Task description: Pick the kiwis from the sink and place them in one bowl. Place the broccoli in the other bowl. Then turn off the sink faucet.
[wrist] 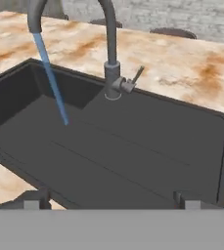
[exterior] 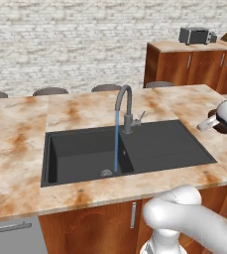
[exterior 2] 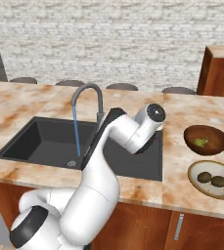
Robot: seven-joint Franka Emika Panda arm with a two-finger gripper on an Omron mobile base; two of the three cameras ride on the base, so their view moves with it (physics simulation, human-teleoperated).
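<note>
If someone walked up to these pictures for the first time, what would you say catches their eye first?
Probably the thin blue water stream falling from the grey gooseneck faucet into the dark sink at the middle of the marble counter. Next, the two bowls to the right of the sink: the dark wooden bowl holding the green broccoli, and nearer the counter's front edge the cream bowl with two brown kiwis.

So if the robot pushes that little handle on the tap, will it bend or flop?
Probably not. The small grey metal side lever looks like a stiff rod, so it should swing at its joint on the tall grey gooseneck faucet rather than bend. It is thin and smooth, so the open gripper might slip off.
</note>
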